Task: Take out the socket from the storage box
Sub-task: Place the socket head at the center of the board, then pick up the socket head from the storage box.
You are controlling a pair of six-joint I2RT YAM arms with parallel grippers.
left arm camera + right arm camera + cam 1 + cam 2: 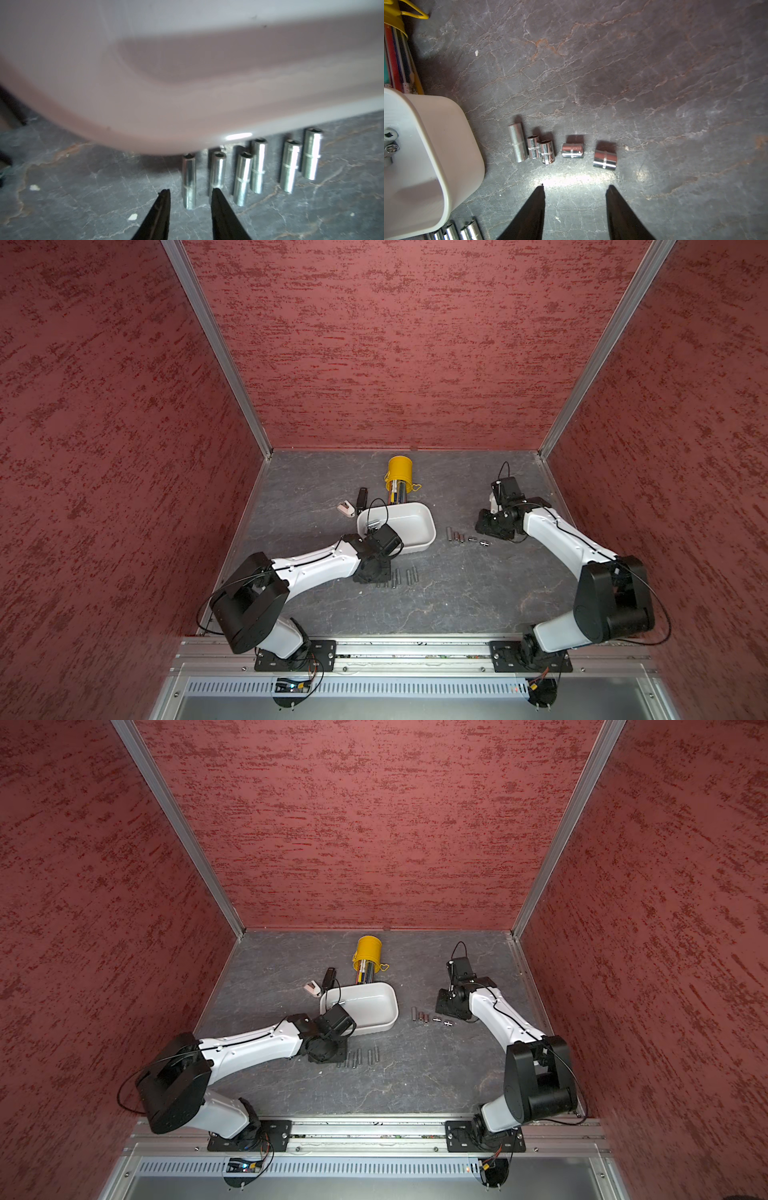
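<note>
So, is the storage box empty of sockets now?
No, the right wrist view shows a few sockets lying inside the storage box, close to one wall.

1. storage box [187, 72] blurred in left wrist view, cut by top, left and right edges.
2. sockets [391, 148] inside box cut at left edge, right wrist view.
3. socket row [472, 229] cut at lower left edge there.

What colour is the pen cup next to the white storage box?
Bright yellow. The pen cup shows best in a top view, beyond the storage box.
</note>
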